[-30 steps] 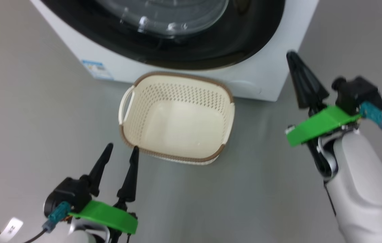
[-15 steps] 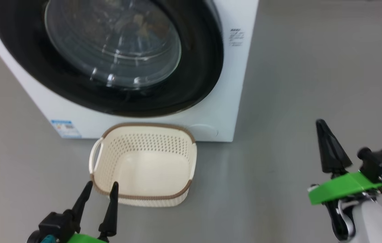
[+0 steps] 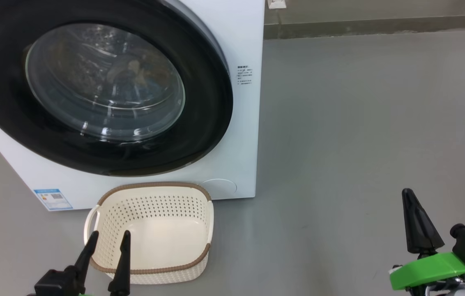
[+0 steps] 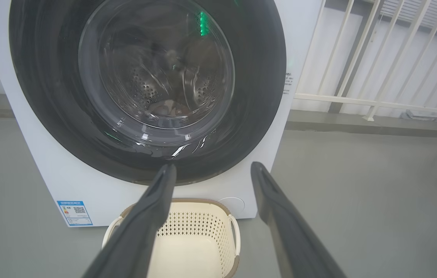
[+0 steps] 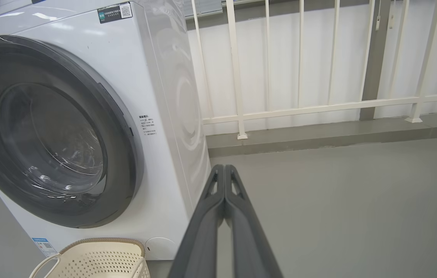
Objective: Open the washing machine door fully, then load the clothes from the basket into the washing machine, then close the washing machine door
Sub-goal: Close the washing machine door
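The white washing machine stands with its round black door shut flat against its front. The cream basket sits on the floor just before it, and nothing lies in it. The clothes are hidden; only dim brownish shapes show behind the glass. My left gripper is open at the basket's near left rim, holding nothing. In the left wrist view the left gripper points at the door's lower edge, above the basket. My right gripper is shut and empty, well right of the machine.
A blue energy sticker marks the machine's lower left corner. Grey floor stretches to the right of the machine. A white railing on a low kerb runs behind it.
The head camera has tilted up, so the door's glass now shows whole and the basket and grippers sit lower in the picture. Both grippers keep their states.
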`<state>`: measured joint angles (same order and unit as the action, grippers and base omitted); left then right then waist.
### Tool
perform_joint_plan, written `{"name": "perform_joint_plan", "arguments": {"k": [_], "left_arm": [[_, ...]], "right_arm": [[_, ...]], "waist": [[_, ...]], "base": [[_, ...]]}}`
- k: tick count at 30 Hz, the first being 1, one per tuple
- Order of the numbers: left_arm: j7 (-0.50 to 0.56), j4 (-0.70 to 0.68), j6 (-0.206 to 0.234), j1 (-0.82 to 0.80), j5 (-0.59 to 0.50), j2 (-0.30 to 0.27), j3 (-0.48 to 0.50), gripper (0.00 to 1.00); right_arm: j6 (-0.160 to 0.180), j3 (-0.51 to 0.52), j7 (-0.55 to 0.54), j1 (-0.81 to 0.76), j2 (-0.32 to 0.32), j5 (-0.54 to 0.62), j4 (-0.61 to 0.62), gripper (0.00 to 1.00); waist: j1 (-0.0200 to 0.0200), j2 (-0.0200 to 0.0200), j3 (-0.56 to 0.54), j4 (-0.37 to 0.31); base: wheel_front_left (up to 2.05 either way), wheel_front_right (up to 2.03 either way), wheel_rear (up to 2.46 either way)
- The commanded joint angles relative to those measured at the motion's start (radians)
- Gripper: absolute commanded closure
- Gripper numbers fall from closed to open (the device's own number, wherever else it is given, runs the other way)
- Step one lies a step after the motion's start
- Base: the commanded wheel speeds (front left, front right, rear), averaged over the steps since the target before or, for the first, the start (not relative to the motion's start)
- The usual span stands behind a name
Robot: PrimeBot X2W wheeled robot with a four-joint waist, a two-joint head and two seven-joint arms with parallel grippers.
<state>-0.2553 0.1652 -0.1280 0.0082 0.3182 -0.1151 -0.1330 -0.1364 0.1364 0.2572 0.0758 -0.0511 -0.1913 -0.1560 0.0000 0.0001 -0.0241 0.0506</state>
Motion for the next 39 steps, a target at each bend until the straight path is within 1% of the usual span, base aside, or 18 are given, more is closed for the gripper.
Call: {"name": "perform_joint_plan", "arguments": {"k": [1,3,4,5,10,21,31,39], "left_arm": [[-0.006,-0.029,-0.003,-0.012,-0.012,-0.018,0.039,0.00],[-0.006,-0.028,-0.003,-0.010,-0.014,-0.016,0.045,0.00],[-0.006,-0.026,-0.003,-0.009,-0.013,-0.013,0.048,0.00],[-0.006,-0.025,-0.003,-0.009,-0.014,-0.011,0.049,0.00],[-0.006,-0.017,-0.003,-0.008,-0.027,-0.006,0.054,0.00],[-0.006,-0.006,-0.003,-0.005,-0.037,0.006,0.068,0.00],[-0.006,0.025,-0.003,-0.004,-0.012,0.011,0.073,0.00],[-0.006,0.018,-0.003,-0.001,0.004,0.000,0.057,0.00]], "right_arm": [[0.006,-0.025,0.005,0.003,0.000,-0.012,0.030,1.00],[0.006,-0.024,0.005,-0.009,0.000,-0.026,0.031,1.00],[0.006,-0.020,0.005,-0.014,0.000,-0.032,0.032,0.79],[0.006,-0.017,0.005,-0.018,0.001,-0.035,0.032,0.00],[0.006,-0.018,0.005,-0.019,0.001,-0.042,0.023,0.00],[0.006,-0.013,0.005,-0.021,0.001,-0.019,0.027,0.00],[0.006,-0.020,0.005,-0.023,0.001,-0.006,0.031,0.00],[0.006,-0.020,0.005,-0.024,0.001,-0.007,0.031,0.00]], "waist": [[0.0000,-0.0001,-0.008,-0.011],[0.0000,-0.0001,-0.009,-0.013],[0.0000,-0.0001,-0.010,-0.014],[0.0000,-0.0001,-0.010,-0.014],[0.0000,-0.0001,-0.010,-0.016],[0.0000,-0.0001,-0.019,-0.002],[0.0000,-0.0001,-0.025,0.002],[0.0000,-0.0001,-0.025,0.001]], "base": [[0.00,0.00,0.00],[0.00,0.00,0.00],[0.00,0.00,0.00],[0.00,0.00,0.00],[0.00,0.00,0.00],[0.00,0.00,0.00],[0.00,0.00,0.00],[0.00,0.00,0.00]]}}
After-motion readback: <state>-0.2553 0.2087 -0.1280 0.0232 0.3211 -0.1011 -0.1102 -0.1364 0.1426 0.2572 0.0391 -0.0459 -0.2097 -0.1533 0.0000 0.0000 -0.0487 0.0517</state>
